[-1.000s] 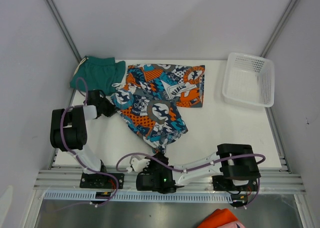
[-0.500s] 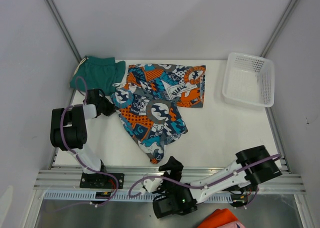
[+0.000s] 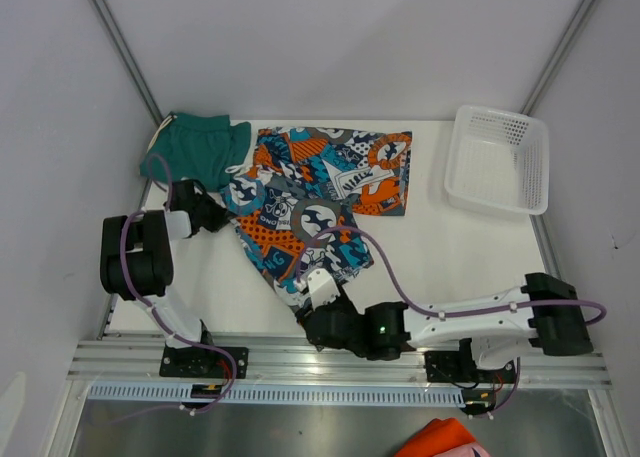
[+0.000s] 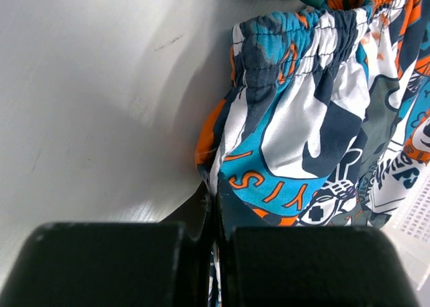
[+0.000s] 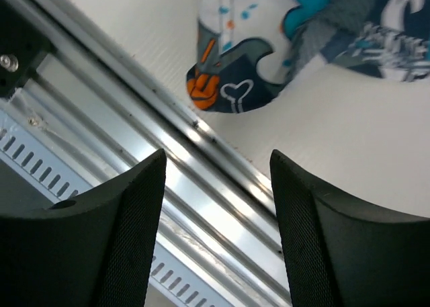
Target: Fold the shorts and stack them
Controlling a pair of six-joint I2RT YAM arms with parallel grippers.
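Observation:
The printed shorts (image 3: 325,192) lie spread across the table's middle, one leg folded down toward the near edge. Their elastic waistband (image 4: 302,38) shows in the upper middle of the left wrist view. My left gripper (image 3: 220,213) is shut on their left edge (image 4: 216,201), with fabric pinched between the fingers. The teal-green shorts (image 3: 195,147) lie bunched at the back left corner. Open and holding nothing, my right gripper (image 3: 308,317) hovers low over the table's front rail (image 5: 201,186), just short of the printed shorts' lower corner (image 5: 232,85).
A white mesh basket (image 3: 455,167) stands at the back right. An orange cloth (image 3: 440,439) lies below the front rails, off the table. Aluminium rails (image 3: 560,362) run along the near edge. Grey walls close in the left and right sides.
My right gripper let go of the printed shorts' lower corner, opened, swung out past the front rail and came back beside that corner. The left gripper stayed shut in place.

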